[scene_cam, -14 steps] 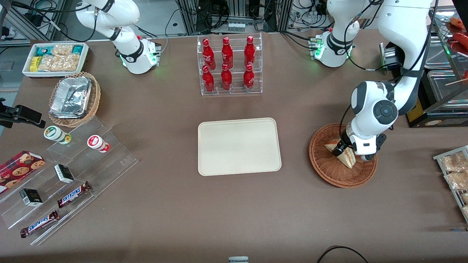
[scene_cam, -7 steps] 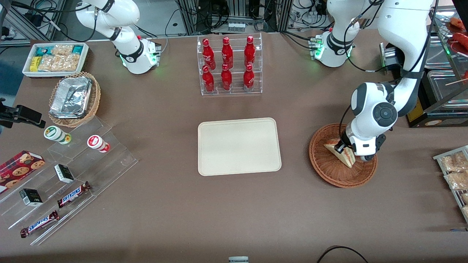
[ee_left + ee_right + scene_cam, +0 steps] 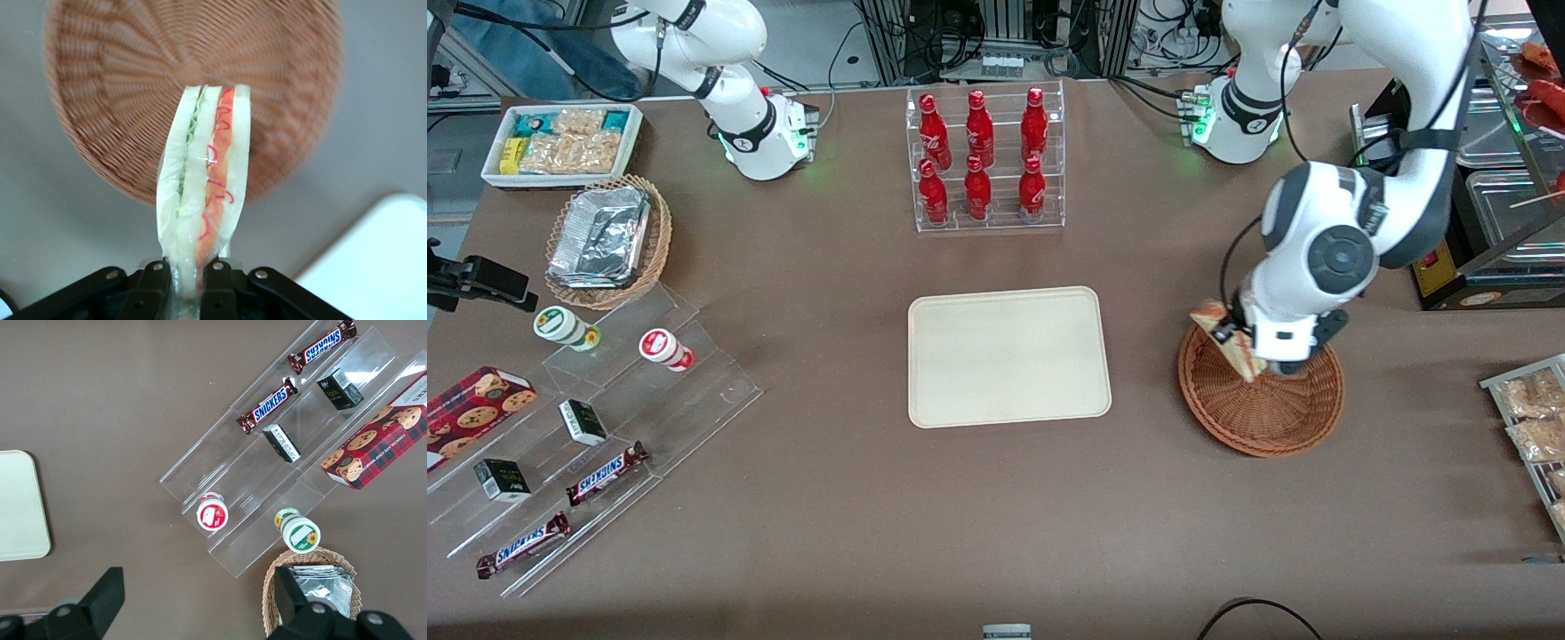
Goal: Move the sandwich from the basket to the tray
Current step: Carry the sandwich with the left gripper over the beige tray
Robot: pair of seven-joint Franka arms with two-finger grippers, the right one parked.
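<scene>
Above the basket (image 3: 1261, 404) your gripper (image 3: 189, 279) is pinched shut on the sandwich (image 3: 203, 193) at its base; looks light and squishy, so go gentle

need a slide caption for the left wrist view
End effector shut on the sandwich, held clear above the empty basket, tray corner in sight.

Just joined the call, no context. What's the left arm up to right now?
The left arm's gripper is shut on the sandwich and holds it in the air above the basket, over the rim that faces the tray. The basket has nothing else in it. Nothing lies on the tray yet, so the carry across and the set-down are not yet done.
</scene>
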